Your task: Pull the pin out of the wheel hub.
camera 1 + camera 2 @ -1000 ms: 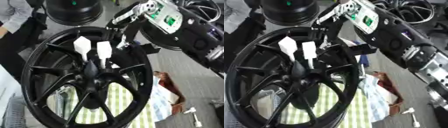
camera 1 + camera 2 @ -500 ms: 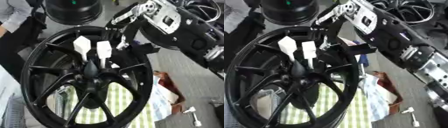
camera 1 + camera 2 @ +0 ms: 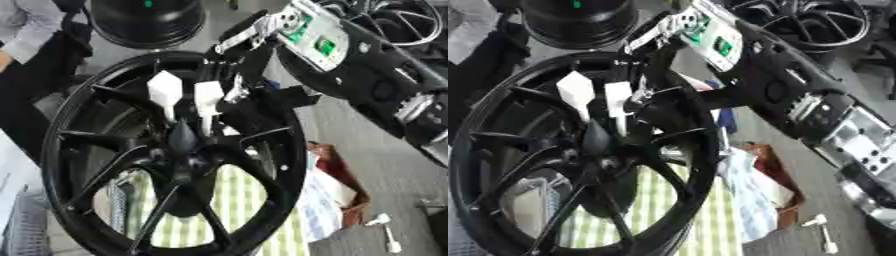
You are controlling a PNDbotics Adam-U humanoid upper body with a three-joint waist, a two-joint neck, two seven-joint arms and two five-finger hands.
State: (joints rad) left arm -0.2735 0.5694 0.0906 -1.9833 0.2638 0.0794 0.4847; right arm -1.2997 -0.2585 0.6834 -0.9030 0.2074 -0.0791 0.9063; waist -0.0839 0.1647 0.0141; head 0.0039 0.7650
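1. Right hand (image 3: 234, 92) of mine reaches in from the upper right, over the wheel's rim and just beside the pins; I cannot tell how far its fingers are curled.
2. Two white pins (image 3: 208, 99) stand upright in the wheel hub (image 3: 184, 145).
3. Nearer me, a checked cloth (image 3: 229, 200) shows through the black wheel's (image 3: 74, 200) spokes.
4. Farther off lies another wheel (image 3: 144, 22).

wheel (image 3: 96, 165): shiny black metal, smooth | two pins (image 3: 208, 97): white, matt, look like plastic | cloth (image 3: 223, 200): soft, green and white checks | right arm (image 3: 780, 85): black smooth shell, bare silver metal at the joints, green board showing
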